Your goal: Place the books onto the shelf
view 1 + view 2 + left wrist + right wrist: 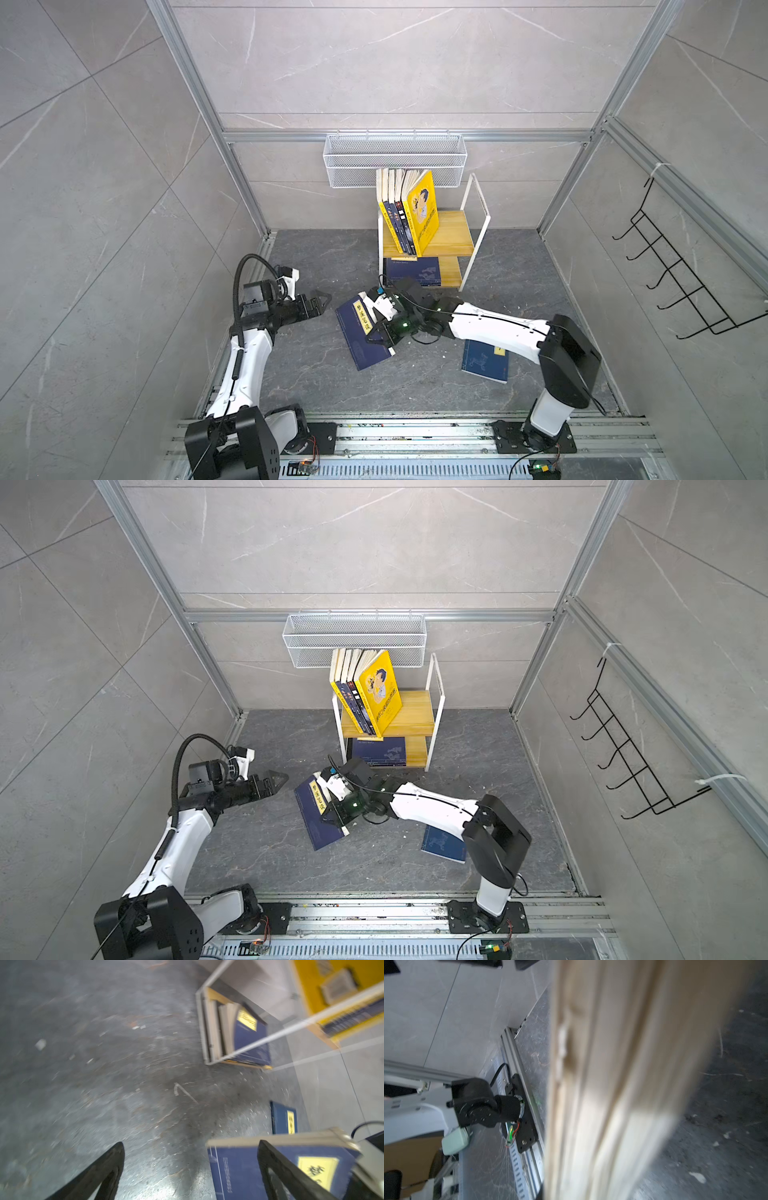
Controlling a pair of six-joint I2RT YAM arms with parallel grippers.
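Note:
A navy book with a yellow title label [360, 338] [318, 820] is tilted over the floor's middle, and my right gripper [376, 332] is shut on its right edge. In the right wrist view its cream page edge [612, 1084] fills the middle and hides the fingers. My left gripper [322, 301] [191, 1145] hangs open just left of that book [239, 1167], holding nothing. The shelf [446, 232] stands at the back with several books [409, 212] leaning upright on its top board and a navy book [411, 270] on the lower tier. Another navy book [484, 361] lies on the floor under my right arm.
A white wire basket [395, 160] hangs on the back wall just above the upright books. A black hook rack [673, 274] is on the right wall. The aluminium base rail [415, 428] runs along the front edge. Grey walls close in both sides.

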